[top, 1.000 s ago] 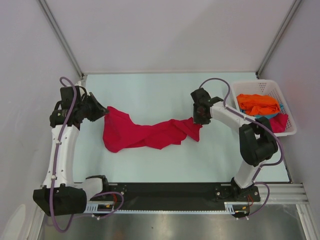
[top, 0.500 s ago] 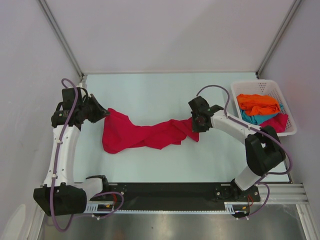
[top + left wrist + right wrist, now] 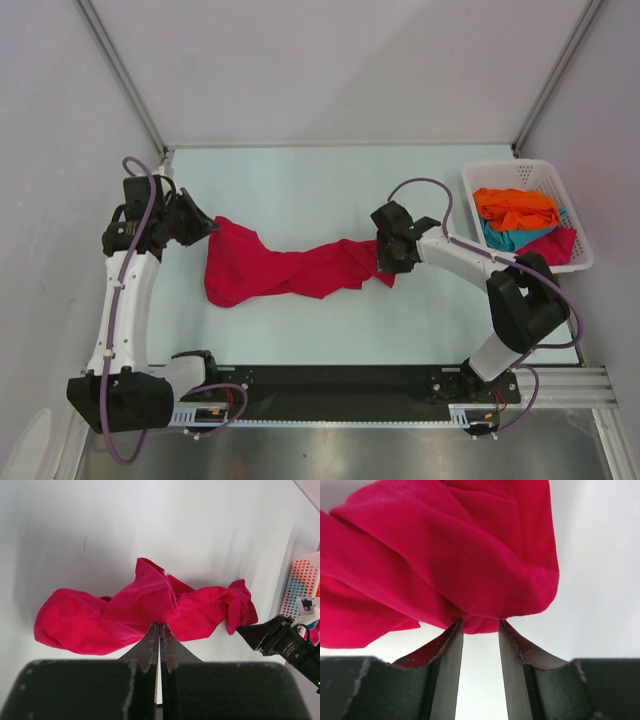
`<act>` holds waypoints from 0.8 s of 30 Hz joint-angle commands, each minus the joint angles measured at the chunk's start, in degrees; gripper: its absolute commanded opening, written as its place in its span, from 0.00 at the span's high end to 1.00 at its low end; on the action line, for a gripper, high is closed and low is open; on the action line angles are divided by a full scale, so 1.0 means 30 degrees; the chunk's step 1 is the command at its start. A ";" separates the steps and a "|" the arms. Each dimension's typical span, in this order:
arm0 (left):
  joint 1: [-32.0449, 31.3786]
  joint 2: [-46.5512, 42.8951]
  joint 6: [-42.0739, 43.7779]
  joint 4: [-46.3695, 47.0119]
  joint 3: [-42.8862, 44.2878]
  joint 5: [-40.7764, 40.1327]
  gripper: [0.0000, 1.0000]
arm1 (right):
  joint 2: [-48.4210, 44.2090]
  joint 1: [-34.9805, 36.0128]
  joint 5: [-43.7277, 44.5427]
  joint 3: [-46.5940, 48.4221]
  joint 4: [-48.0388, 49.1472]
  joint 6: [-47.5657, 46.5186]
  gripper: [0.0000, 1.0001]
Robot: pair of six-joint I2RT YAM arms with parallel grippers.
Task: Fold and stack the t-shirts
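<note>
On the table (image 3: 300, 190), a twisted, crumpled crimson t-shirt (image 3: 290, 270)

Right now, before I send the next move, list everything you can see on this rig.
red t-shirt: one, crimson, twisted across the middle of the table between the two grippers
orange t-shirt: one, orange, on top in the basket
teal t-shirt: one, teal, in the basket, partly under the orange one
red cloth: one piece, crimson, at the basket's near right corner; cannot tell if it is a shirt
basket: one, white, slatted, far right of the table
table: one, pale green
left gripper: one, black, shut on the red t-shirt's left end
right gripper: one, black, jaws open at the shirt's right end
</note>
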 commanded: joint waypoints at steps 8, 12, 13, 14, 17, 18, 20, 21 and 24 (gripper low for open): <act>0.0475 -0.0814 0.0413 0.0321 -0.0183 0.0649 1.00 | 0.0758 0.0218 -0.0096 -0.0547 0.1243 0.0173 0.67; 0.0621 -0.0873 0.0530 0.0204 -0.0125 0.0649 1.00 | 0.1462 0.0189 -0.0536 -0.0547 0.1771 -0.0062 0.79; 0.0651 -0.0902 0.0559 0.0203 -0.0125 0.0678 1.00 | 0.1724 0.0217 -0.0682 -0.0547 0.1917 -0.0091 0.81; 0.0709 -0.0931 0.0589 0.0174 -0.0125 0.0650 1.00 | 0.1814 0.0218 -0.0944 -0.0576 0.2093 -0.0120 0.90; 0.0827 -0.0961 0.0647 0.0116 -0.0125 0.0766 1.00 | 0.1903 0.0276 -0.1210 -0.0693 0.2532 -0.0325 1.00; 0.0827 -0.0960 0.0676 0.0115 -0.0125 0.0766 1.00 | 0.1787 0.0305 -0.1297 -0.0867 0.2708 -0.0384 1.00; 0.0914 -0.0961 0.0706 0.0115 -0.0125 0.0766 1.00 | 0.1117 0.0393 -0.1153 -0.1073 0.3088 -0.0501 1.00; 0.0944 -0.0960 0.0735 0.0115 -0.0125 0.0766 1.00 | 0.0851 0.0422 -0.0978 -0.1132 0.3178 -0.0531 1.00; 0.1003 -0.0902 0.0706 0.0174 -0.0183 0.0883 1.00 | -0.0175 0.0510 0.0046 -0.0899 0.2888 -0.0764 1.00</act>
